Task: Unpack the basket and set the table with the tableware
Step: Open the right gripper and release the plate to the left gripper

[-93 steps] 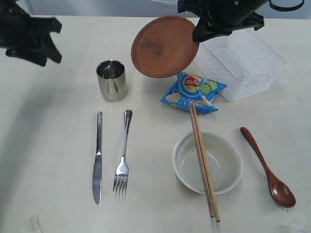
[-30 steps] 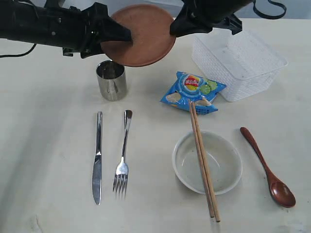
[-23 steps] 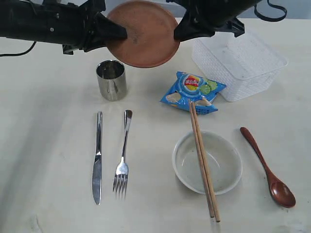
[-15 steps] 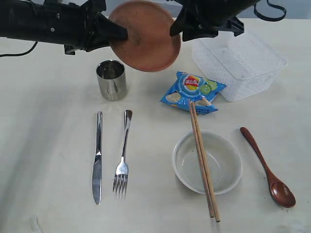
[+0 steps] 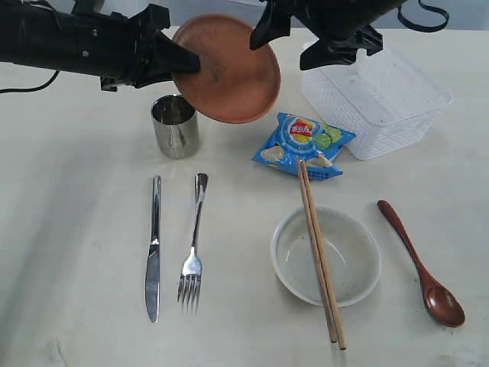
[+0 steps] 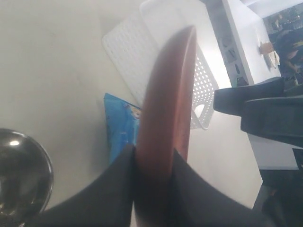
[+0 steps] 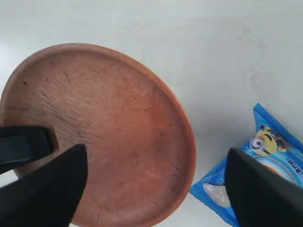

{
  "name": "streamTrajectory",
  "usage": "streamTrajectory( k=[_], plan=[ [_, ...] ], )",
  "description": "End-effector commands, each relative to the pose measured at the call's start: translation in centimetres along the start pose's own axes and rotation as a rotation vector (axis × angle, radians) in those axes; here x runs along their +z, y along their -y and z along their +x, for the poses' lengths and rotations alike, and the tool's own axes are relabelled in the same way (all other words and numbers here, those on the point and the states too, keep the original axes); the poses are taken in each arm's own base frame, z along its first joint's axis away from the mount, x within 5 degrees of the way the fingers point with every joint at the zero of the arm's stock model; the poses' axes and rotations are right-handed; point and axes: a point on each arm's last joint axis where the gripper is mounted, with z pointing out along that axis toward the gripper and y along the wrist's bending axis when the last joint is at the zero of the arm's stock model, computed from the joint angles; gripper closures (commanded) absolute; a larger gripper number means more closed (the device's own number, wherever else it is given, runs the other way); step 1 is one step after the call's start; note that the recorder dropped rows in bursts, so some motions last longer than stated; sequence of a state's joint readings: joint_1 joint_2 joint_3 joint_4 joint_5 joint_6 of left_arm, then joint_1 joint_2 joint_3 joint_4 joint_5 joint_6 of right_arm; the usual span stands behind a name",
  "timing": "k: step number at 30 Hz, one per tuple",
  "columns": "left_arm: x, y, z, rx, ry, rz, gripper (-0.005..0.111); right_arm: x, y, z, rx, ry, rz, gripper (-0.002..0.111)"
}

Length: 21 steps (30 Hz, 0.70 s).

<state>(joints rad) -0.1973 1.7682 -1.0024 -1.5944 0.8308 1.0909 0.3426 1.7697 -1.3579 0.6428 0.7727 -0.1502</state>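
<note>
The reddish-brown plate (image 5: 229, 70) hangs tilted above the table (image 5: 76, 199), behind the steel cup (image 5: 176, 126). My left gripper (image 5: 183, 64) is shut on its left rim; in the left wrist view the plate (image 6: 171, 90) stands edge-on between the fingers of this gripper (image 6: 154, 161). My right gripper (image 5: 294, 40) is open above the plate's right side, jaws wide and off the plate (image 7: 104, 132). The empty white basket (image 5: 382, 95) sits at the back right. Knife (image 5: 154, 248) and fork (image 5: 192, 245) lie side by side. Chopsticks (image 5: 319, 260) rest across the white bowl (image 5: 363, 264). The dark red spoon (image 5: 420, 267) lies to its right.
A blue snack bag (image 5: 302, 145) lies between the basket and the bowl, just below the plate's right edge. Both black arms reach in over the table's far edge.
The right gripper carried the plate leftward to the left gripper, which shut on its rim. The right gripper has now let go and opened, and the plate tilts in the left gripper alone.
</note>
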Motion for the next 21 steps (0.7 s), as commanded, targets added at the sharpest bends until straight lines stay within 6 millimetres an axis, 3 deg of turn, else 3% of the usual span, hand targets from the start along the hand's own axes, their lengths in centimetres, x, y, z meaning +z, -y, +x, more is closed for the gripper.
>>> streamTrajectory(
  k=[1, 5, 14, 17, 21],
  plan=[
    [0.1, 0.2, 0.2, -0.004, -0.006, 0.014, 0.107, -0.6, -0.1, -0.2, -0.003, 0.025, 0.01, 0.033],
    [0.1, 0.2, 0.2, -0.004, -0.006, 0.014, 0.107, -1.3, -0.2, -0.5, -0.012, 0.069, 0.034, 0.033],
    [0.1, 0.2, 0.2, -0.006, -0.006, 0.014, 0.107, -6.5, 2.0, -0.8, -0.091, 0.091, 0.147, 0.033],
    [0.1, 0.1, 0.2, -0.007, -0.005, 0.013, 0.107, -6.8, 2.2, 0.0, -0.164, -0.003, 0.171, 0.033],
    [-0.4, -0.3, -0.2, -0.016, 0.009, 0.01, 0.107, -5.4, 1.7, 1.3, -0.284, -0.147, 0.213, 0.034]
  ],
)
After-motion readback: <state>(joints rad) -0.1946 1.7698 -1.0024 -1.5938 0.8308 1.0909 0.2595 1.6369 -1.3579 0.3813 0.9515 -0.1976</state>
